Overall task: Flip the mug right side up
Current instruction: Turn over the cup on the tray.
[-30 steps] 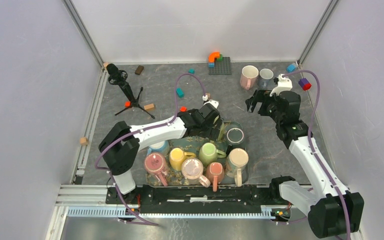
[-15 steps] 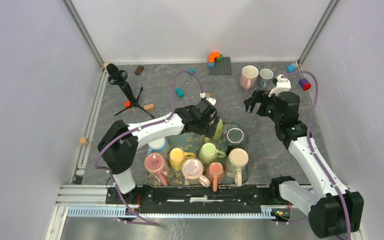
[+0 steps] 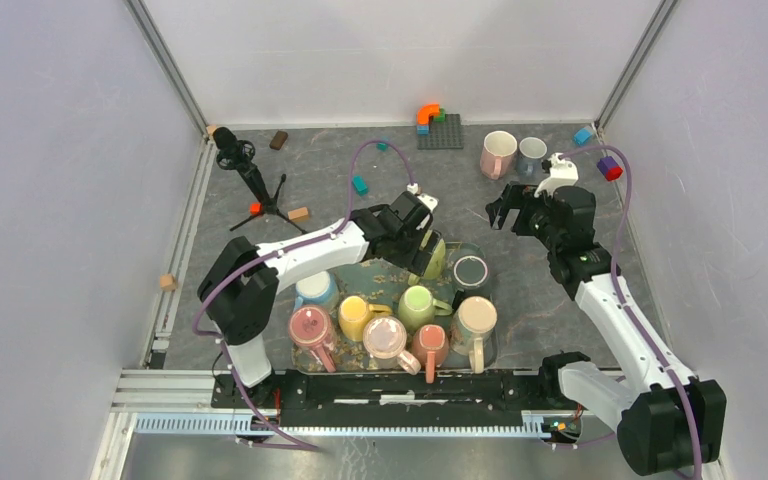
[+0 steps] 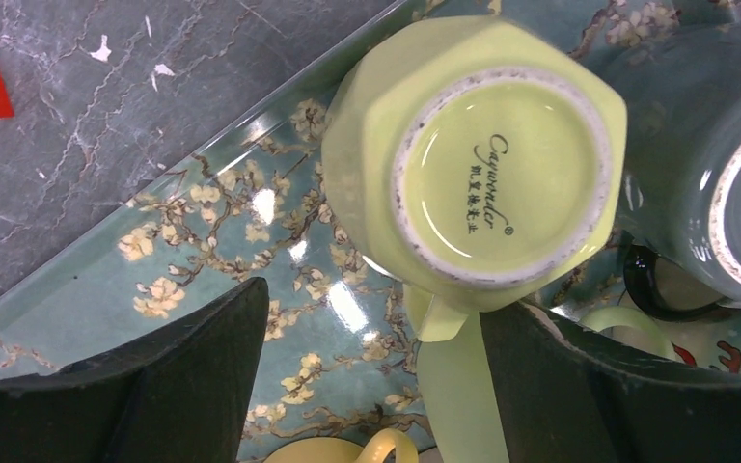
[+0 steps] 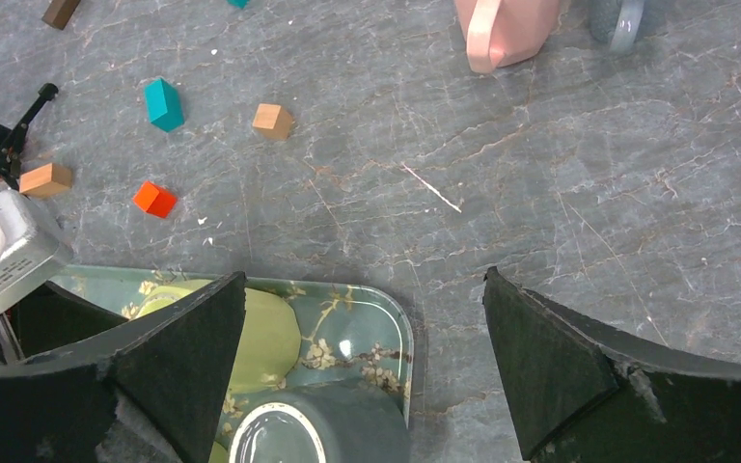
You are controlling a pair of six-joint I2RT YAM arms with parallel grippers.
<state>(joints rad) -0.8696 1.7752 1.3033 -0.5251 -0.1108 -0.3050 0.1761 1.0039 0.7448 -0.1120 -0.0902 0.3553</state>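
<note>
Both claws apart: my left claw [image 4: 376, 304] straddles handle of base-up green mug [image 4: 482, 164] on tray [image 4: 203, 251]; right claw [image 5: 362, 280] hangs above worktop [image 5: 540, 145].

Tray [image 3: 385, 283] taken as reference; mug [image 3: 430, 258] in tray at its far edge; second mug [image 3: 470, 268] just beside it, right; further mugs [image 3: 417, 305] in tray, nearer; pair of mugs [image 3: 499, 153] behind tray, right; tripod [image 3: 255, 185] behind, left; baseplate [image 3: 440, 132] farthest behind.

White arm links [image 3: 305, 257], black joints [image 3: 250, 300], and a purple cable [image 3: 378, 148] on each arm.
</note>
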